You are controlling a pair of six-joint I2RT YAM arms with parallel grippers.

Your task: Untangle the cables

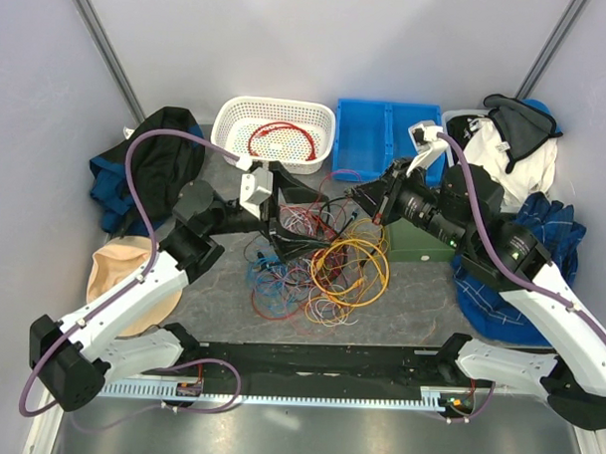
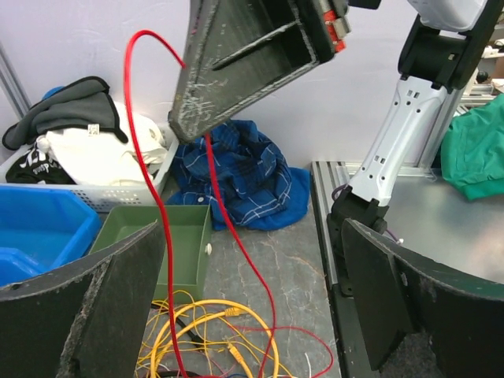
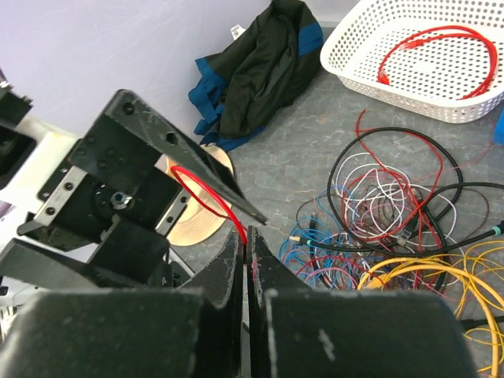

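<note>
The cables (image 1: 317, 262) lie in a tangled heap mid-table: a yellow-orange coil (image 1: 351, 269), plus red, blue, white and black wires. My right gripper (image 3: 248, 234) is shut on a red cable (image 3: 206, 191) and holds it above the heap (image 3: 394, 213). From those closed fingers (image 2: 236, 71) the red cable (image 2: 146, 181) hangs down in two strands. Both strands pass between the wide-open fingers of my left gripper (image 2: 252, 236), touching neither pad. From above, the left gripper (image 1: 302, 209) and right gripper (image 1: 364, 201) face each other over the heap.
At the back stand a white basket (image 1: 232, 120) with a coiled red cable (image 1: 279, 139) and a blue bin (image 1: 381, 135). A green box (image 1: 422, 246) sits right of the heap. Clothes lie at the left (image 1: 151, 167) and right (image 1: 526, 245); a tan hat (image 1: 122, 280) lies left.
</note>
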